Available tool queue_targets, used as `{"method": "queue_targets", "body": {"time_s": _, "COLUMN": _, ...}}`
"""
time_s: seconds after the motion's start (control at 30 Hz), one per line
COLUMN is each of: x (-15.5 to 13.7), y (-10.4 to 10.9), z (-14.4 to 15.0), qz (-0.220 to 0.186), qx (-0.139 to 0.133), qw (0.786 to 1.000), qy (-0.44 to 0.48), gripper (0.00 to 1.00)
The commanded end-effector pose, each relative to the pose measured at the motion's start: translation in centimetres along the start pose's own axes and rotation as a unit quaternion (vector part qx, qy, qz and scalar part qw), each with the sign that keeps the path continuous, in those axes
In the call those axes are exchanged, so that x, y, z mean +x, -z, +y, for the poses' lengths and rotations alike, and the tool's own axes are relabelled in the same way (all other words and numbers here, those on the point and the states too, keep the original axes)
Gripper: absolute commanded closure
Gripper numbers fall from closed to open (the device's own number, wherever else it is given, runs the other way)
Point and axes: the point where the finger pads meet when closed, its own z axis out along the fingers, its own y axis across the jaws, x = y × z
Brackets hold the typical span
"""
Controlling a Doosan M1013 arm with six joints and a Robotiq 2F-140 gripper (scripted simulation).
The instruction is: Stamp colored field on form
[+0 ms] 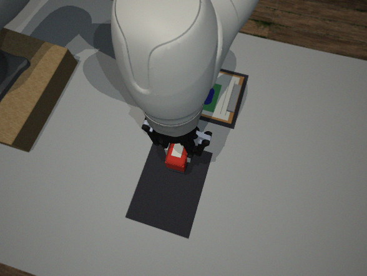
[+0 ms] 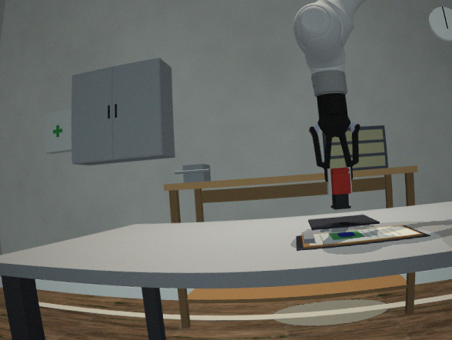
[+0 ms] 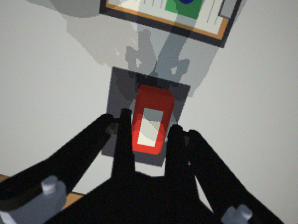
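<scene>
My gripper (image 1: 177,152) is shut on the red stamp (image 1: 176,158), which hangs upright with its dark base down. In the side view the stamp (image 2: 340,186) is held well above the dark mat (image 2: 343,221). From above it is over the mat (image 1: 170,190) near its far end. In the wrist view the stamp (image 3: 151,124) sits between my fingers over the mat (image 3: 147,117). The form on its clipboard (image 1: 225,98) lies beyond the mat. Its green field (image 2: 347,235) carries a blue mark (image 2: 346,234), partly hidden by my arm from above.
A wooden box (image 1: 29,90) stands at the table's left edge. A wooden side table (image 2: 288,188) with a grey box (image 2: 196,173) stands behind, and a grey wall cabinet (image 2: 121,111) hangs to the left.
</scene>
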Motion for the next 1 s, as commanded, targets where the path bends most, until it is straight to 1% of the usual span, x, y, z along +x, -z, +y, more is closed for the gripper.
{"method": "queue_targets", "body": {"time_s": 0.0, "x": -5.5, "y": 0.0, "z": -0.8, "qz": 0.005, "qx": -0.001, "qw": 1.0, "qy": 0.003, "gripper": 0.84}}
{"method": "queue_targets", "body": {"time_s": 0.03, "x": -5.5, "y": 0.0, "z": -0.8, "qz": 0.005, "qx": -0.001, "qw": 1.0, "qy": 0.003, "gripper": 0.84}}
{"method": "queue_targets", "body": {"time_s": 0.07, "x": -6.7, "y": 0.0, "z": -1.0, "qz": 0.005, "qx": -0.001, "qw": 1.0, "qy": 0.003, "gripper": 0.84}}
{"method": "queue_targets", "body": {"time_s": 0.4, "x": -7.2, "y": 0.0, "z": -0.9, "qz": 0.005, "qx": -0.001, "qw": 1.0, "qy": 0.003, "gripper": 0.84}}
{"method": "queue_targets", "body": {"time_s": 0.77, "x": -7.2, "y": 0.0, "z": -0.9, "qz": 0.005, "qx": -0.001, "qw": 1.0, "qy": 0.003, "gripper": 0.84}}
{"method": "queue_targets", "body": {"time_s": 0.97, "x": -6.7, "y": 0.0, "z": -1.0, "qz": 0.005, "qx": -0.001, "qw": 1.0, "qy": 0.003, "gripper": 0.84}}
